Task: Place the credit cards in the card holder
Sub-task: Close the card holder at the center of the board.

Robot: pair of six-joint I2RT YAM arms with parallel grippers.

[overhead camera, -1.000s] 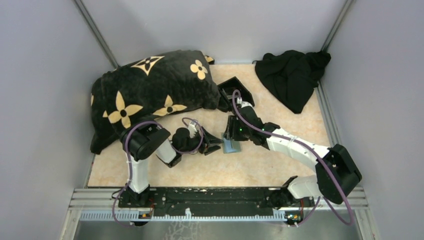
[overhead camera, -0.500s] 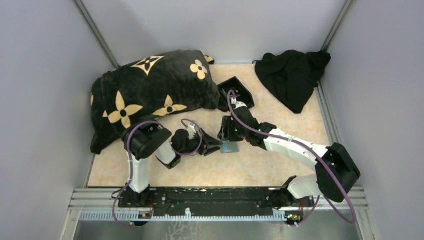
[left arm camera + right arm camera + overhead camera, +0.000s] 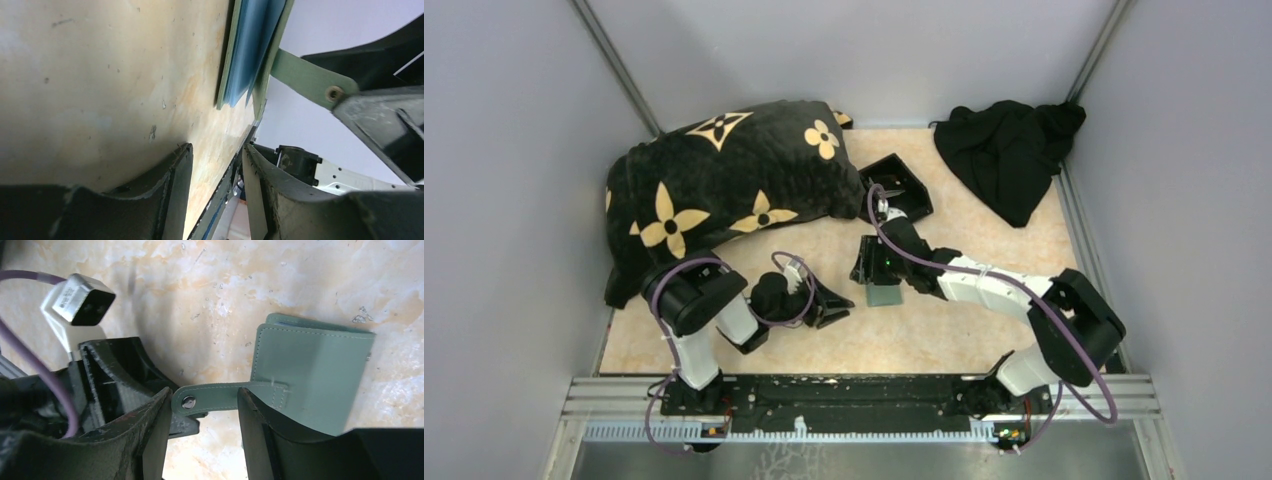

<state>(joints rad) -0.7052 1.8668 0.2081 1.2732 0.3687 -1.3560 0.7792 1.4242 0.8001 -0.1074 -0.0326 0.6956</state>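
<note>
Logging card holder (image 3: 312, 380) lying flat on table (image 3: 944, 335), about mid-table, a bit toward the near edge. Seeing its mouth gaping toward left gripper (image 3: 215, 152), top flap lifted off the bottom one, thin bluish sheets showing between them. Reading those as credit cards (image 3: 252, 45) already in or nearly in. Not finding loose cards elsewhere on the table. Noting right gripper (image 3: 202, 395) hovering over the holder, jaws standing apart, strap (image 3: 225, 392) running across the gap, nothing visibly pinched. Unable to tell whether one finger is pressing on the holder's edge. Noting left gripper low at table level just beside the mouth, jaws apart, empty. Flagging risks: holder sliding toward the right edge if left gripper pushes in, with nothing surely pinning it. Cards fanning or slipping out of the gaping mouth if the strap gets tugged. Strap snagging on a right finger on lift-off and dragging the holder along. Both grippers working close together, risking a knock. Judging next move as needing a light, straight push and a steady hold on the flap.
</note>
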